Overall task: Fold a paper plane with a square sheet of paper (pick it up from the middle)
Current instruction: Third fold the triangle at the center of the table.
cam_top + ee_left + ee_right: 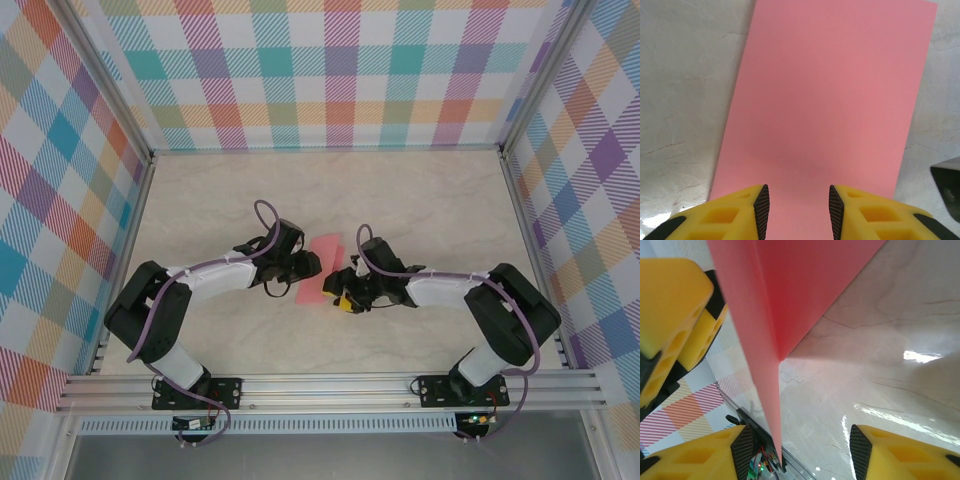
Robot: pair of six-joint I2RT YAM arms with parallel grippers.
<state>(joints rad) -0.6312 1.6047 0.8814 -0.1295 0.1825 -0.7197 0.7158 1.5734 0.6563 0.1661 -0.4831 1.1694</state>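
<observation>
Left gripper (797, 197): jaws apart, clamped on nothing. Its 2 yellow fingers (735, 215) with black pads sit low over the near edge of the paper (830, 90), and pink shows through the gap between the pads. Can't tell if the pads touch the sheet

Right gripper (800, 442): jaws wide apart, nothing pinched. It also has 2 yellow fingers with black pads. A raised part of the paper comes down edge-on to a narrow tip in the gap, clear of both pads. The left gripper's fingers show at the upper left of the right wrist view, just beside the raised paper

Paper: 1 sheet, plain salmon pink
- left wrist view: looks flat on the table (685, 100), outline longer than wide
- right wrist view: 1 sharp crease, a lighter panel on one side and a darker one on the other, with a corner held off the table and shadow under it
- top view: mid-table between the 2 grippers, left gripper at its left edge, right gripper at its near right corner

No dart shape visible

Arms: 2. The left arm (210, 275) and right arm (440, 290) both reach inward from their bases on the near rail (330, 385)

Surroundings: pale marble-look tabletop, 3 checked walls (340, 60)
</observation>
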